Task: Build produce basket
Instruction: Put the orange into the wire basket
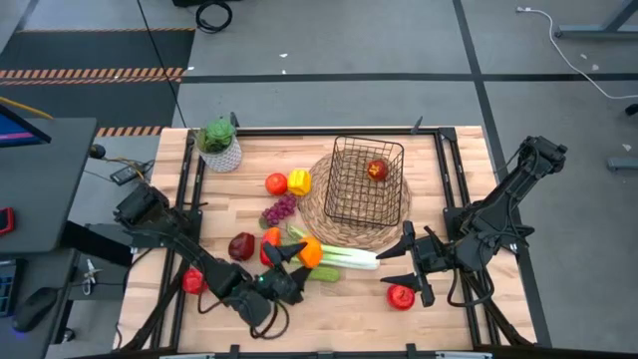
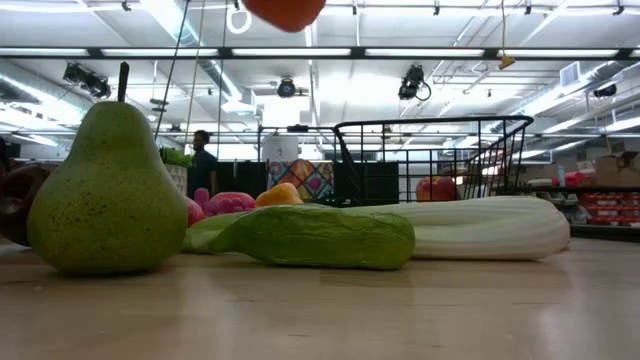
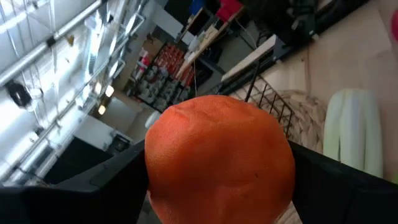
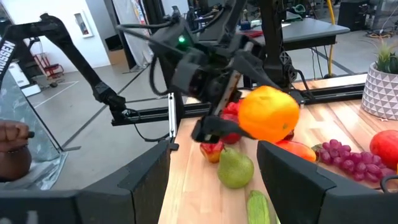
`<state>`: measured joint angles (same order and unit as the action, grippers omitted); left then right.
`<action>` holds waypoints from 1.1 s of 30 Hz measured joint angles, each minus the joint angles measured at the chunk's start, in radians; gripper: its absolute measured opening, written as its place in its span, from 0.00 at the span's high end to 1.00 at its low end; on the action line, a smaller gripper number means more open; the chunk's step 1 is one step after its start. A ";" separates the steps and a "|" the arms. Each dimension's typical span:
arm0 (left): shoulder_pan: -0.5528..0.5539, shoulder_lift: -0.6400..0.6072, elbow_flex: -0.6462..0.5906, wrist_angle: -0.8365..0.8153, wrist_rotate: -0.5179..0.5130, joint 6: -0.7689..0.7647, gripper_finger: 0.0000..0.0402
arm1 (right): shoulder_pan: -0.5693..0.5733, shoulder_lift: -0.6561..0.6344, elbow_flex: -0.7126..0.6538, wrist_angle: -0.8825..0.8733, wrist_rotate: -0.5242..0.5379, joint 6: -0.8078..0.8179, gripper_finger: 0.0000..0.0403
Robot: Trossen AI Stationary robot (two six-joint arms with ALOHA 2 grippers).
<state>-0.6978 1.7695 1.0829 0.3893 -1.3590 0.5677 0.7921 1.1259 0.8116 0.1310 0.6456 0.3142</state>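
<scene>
Centrally, the black wire-grid basket (image 1: 366, 181) holding one red apple (image 1: 377, 170) sits on a round woven straw mat (image 1: 329, 227), while the left gripper (image 1: 291, 256) clamps a dimpled round orange (image 1: 310, 252) above the long pale leek (image 1: 344, 256), and the right gripper (image 1: 403, 262) waits spread apart.

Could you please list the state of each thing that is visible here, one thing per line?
left claw: shut on the orange, raised over the table.
orange: held, off the table.
right claw: open, empty, beside an apple.
basket: upright on the straw mat, one apple inside.
apple in basket: lying on the bottom.
leek: lying flat on the table.
pear: standing upright.
</scene>
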 joint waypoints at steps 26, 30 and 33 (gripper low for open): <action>0.006 0.143 0.110 0.009 -0.054 0.111 0.18 | 0.028 0.002 0.000 -0.012 0.016 0.018 0.39; 0.034 0.142 0.110 -0.016 -0.102 -0.003 0.18 | 0.028 0.002 0.000 -0.012 0.016 0.016 0.39; 0.056 0.142 0.110 -0.091 -0.104 -0.089 0.18 | 0.028 0.002 0.000 -0.012 0.016 0.019 0.39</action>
<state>-0.6418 1.9115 1.1927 0.2986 -1.4631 0.4788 0.8200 1.1278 0.8119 0.1188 0.6617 0.3330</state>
